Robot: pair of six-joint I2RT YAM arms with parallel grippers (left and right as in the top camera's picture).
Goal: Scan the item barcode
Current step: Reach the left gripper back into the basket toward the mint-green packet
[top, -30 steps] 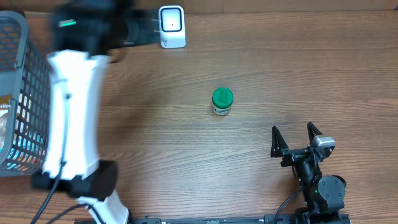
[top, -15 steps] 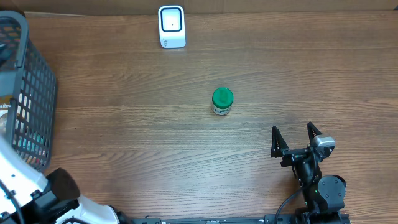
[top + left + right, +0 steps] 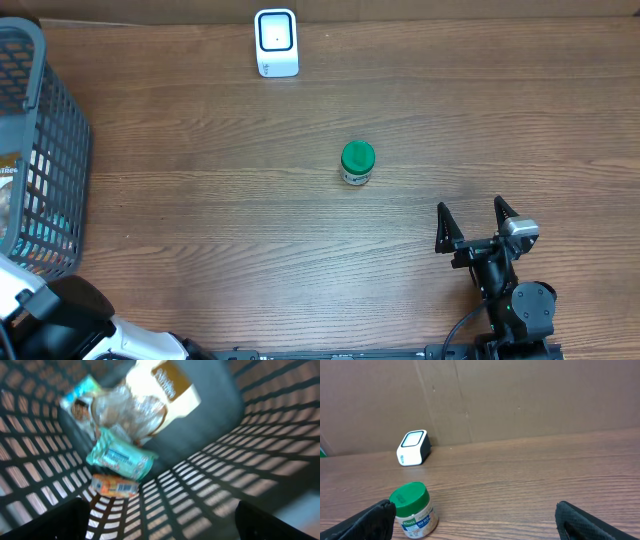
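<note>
A small jar with a green lid (image 3: 357, 162) stands upright mid-table; in the right wrist view the jar (image 3: 413, 510) is at lower left, its label facing me. The white barcode scanner (image 3: 276, 42) stands at the far edge, and the scanner (image 3: 413, 448) also shows behind the jar. My right gripper (image 3: 477, 222) rests near the front right edge, open and empty (image 3: 477, 522), well short of the jar. My left gripper (image 3: 160, 522) is open, looking down into the basket (image 3: 260, 425) at a teal packet (image 3: 120, 457), an orange packet (image 3: 115, 486) and a white-brown bag (image 3: 160, 395).
The dark mesh basket (image 3: 40, 110) stands at the table's left edge with packets inside. Part of my left arm (image 3: 60, 325) shows at the bottom left corner. A brown cardboard wall (image 3: 520, 395) backs the table behind the scanner.
My left arm has swung off the left side of the overhead view down to the bottom left corner. The jar, scanner and right arm have not moved.
</note>
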